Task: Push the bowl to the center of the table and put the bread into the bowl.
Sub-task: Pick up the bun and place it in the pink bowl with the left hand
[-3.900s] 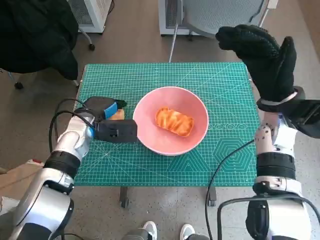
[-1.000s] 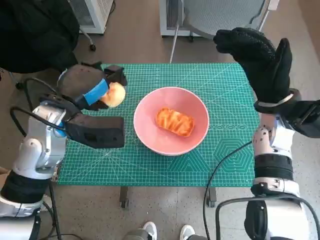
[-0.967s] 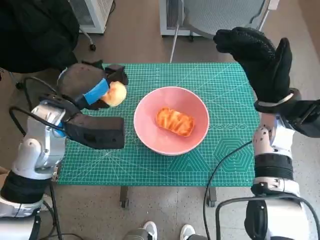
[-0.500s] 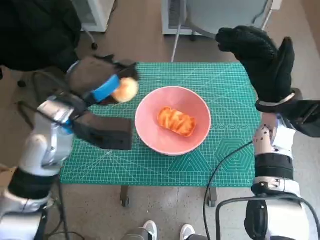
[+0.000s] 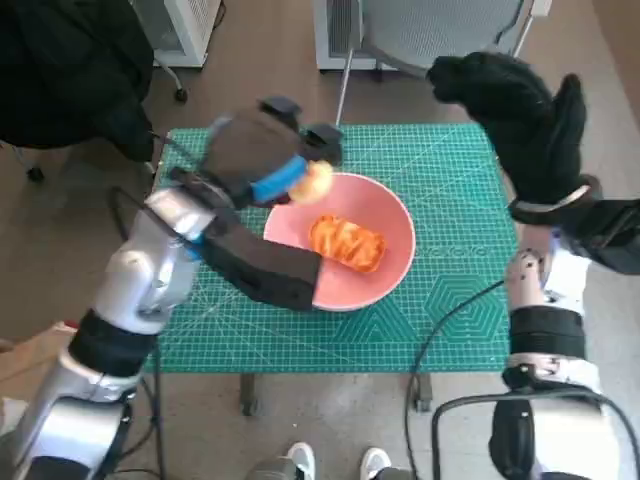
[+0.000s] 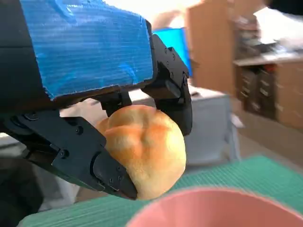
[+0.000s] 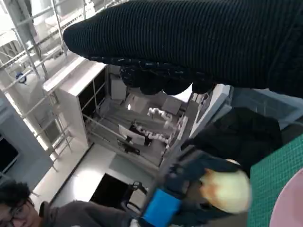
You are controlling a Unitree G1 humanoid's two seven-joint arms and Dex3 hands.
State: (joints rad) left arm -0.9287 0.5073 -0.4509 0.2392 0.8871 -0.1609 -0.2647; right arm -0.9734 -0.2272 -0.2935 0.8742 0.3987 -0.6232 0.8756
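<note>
One bowl (image 5: 345, 290) — two breads (image 5: 347, 243)

I find no legible text in any view. The green mat (image 5: 440, 200) on the table carries printed grid lines and geometric figures, but I cannot make out any numerals or brand on it. The blue tape (image 6: 85, 42) bears no writing I can read.

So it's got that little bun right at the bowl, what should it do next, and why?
Probably carry the bun a touch further over the pink bowl, then let go. The left hand grips it just above the bowl's far rim, not yet over the hollow where another bread already lies. Released now, it might catch the rim.
</note>
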